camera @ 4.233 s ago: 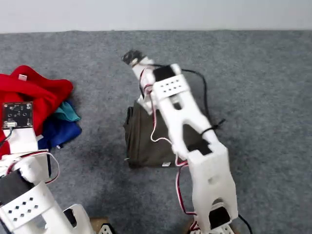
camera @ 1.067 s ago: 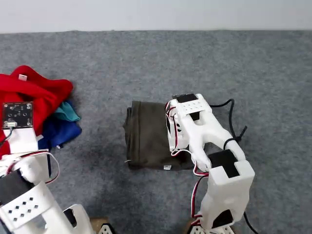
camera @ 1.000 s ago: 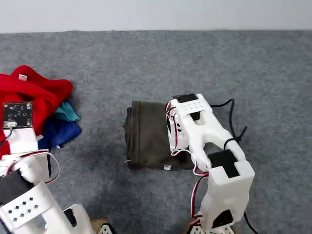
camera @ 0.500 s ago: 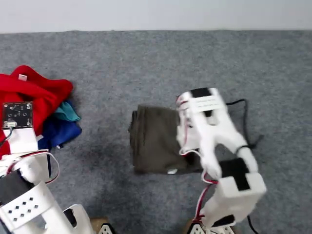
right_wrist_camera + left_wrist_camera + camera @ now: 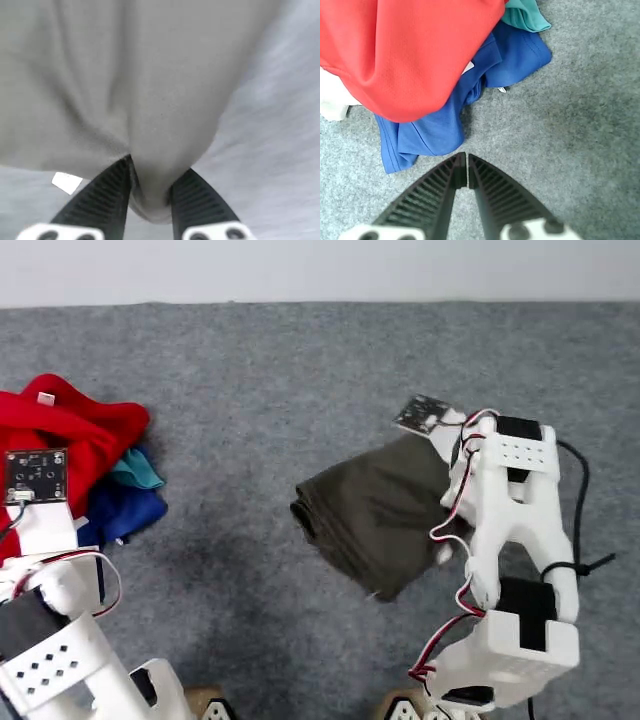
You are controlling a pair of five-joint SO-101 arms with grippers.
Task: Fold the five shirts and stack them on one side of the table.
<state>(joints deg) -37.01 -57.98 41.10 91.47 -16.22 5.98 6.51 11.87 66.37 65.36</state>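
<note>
A folded olive shirt (image 5: 375, 510) lies skewed on the grey table right of centre, one edge lifted. My right gripper (image 5: 150, 187) is shut on that edge of the olive shirt (image 5: 150, 100); in the high view its arm (image 5: 505, 530) stands over the shirt's right side. At the left edge a red shirt (image 5: 70, 435) covers a blue shirt (image 5: 125, 510) and a teal shirt (image 5: 135, 470). My left gripper (image 5: 467, 172) hangs shut over bare table just short of the blue shirt (image 5: 440, 120), with the red shirt (image 5: 405, 50), a teal shirt (image 5: 525, 15) and a white cloth (image 5: 332, 102) beyond.
Grey felt covers the table (image 5: 300, 360), with a pale wall along the far edge. The left arm's base (image 5: 60, 660) fills the near left corner. Open felt lies between the pile and the olive shirt, and at the far right.
My right gripper came back from the far side, took the olive shirt's right edge and pulled it to the right, turning it askew. The left arm and the pile have not moved.
</note>
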